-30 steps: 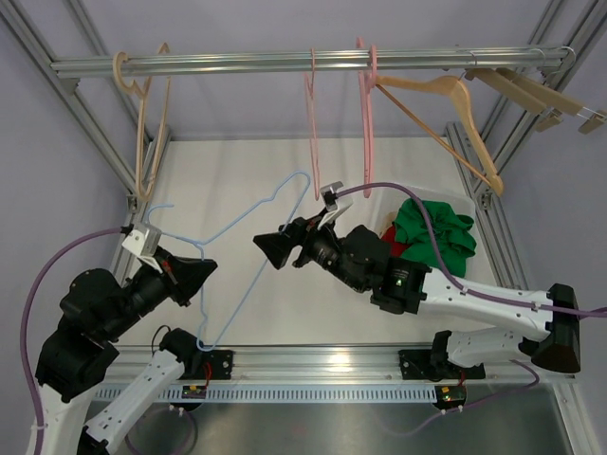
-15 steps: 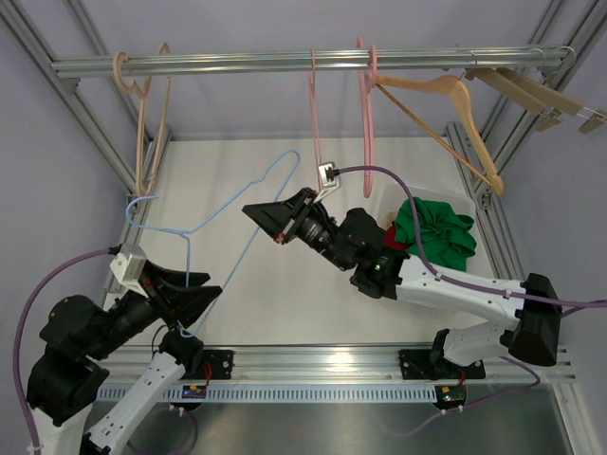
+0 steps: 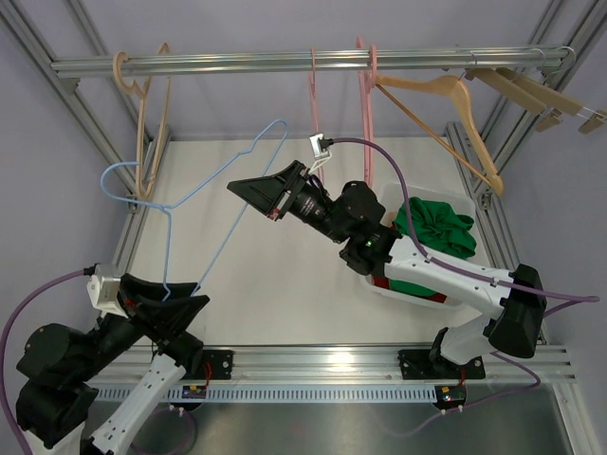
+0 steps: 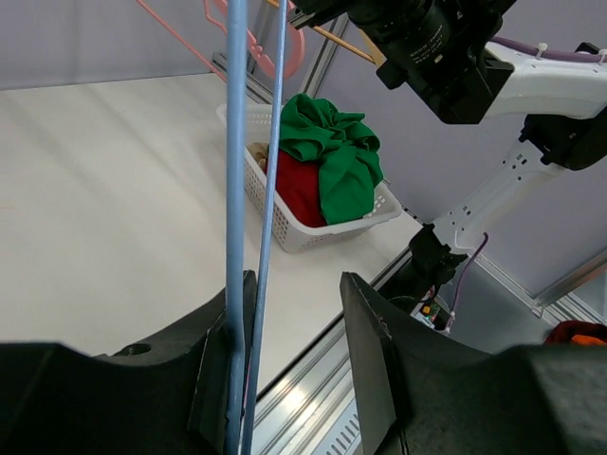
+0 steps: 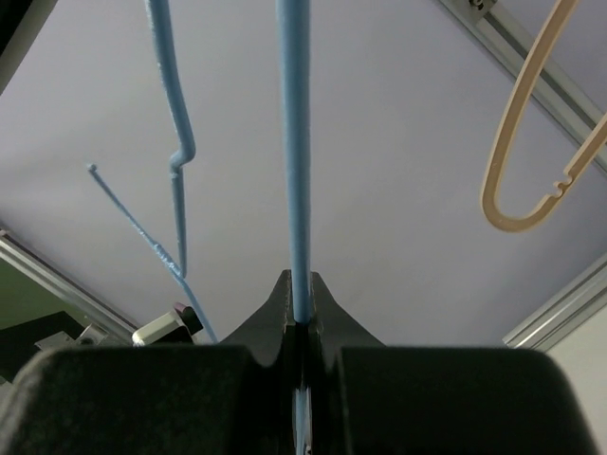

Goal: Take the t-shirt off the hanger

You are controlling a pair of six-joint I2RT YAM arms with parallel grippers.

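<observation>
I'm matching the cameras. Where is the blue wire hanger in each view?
Top external: blue wire hanger slants left of centre.
Left wrist: two vertical strands, left of centre.
Right wrist: one vertical strand, centre.
Landmark: white basket holding green cloth, in the first two only.

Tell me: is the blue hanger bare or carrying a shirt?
Bare: the blue hanger is only wire; the green t-shirt lies in the white basket.

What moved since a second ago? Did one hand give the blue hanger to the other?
Yes. The right hand closed on the blue hanger and carried it toward the rail. The left hand let go, opened and drew back to the near edge. The green t-shirt stayed in the basket, the other hangers on the rail.
</observation>
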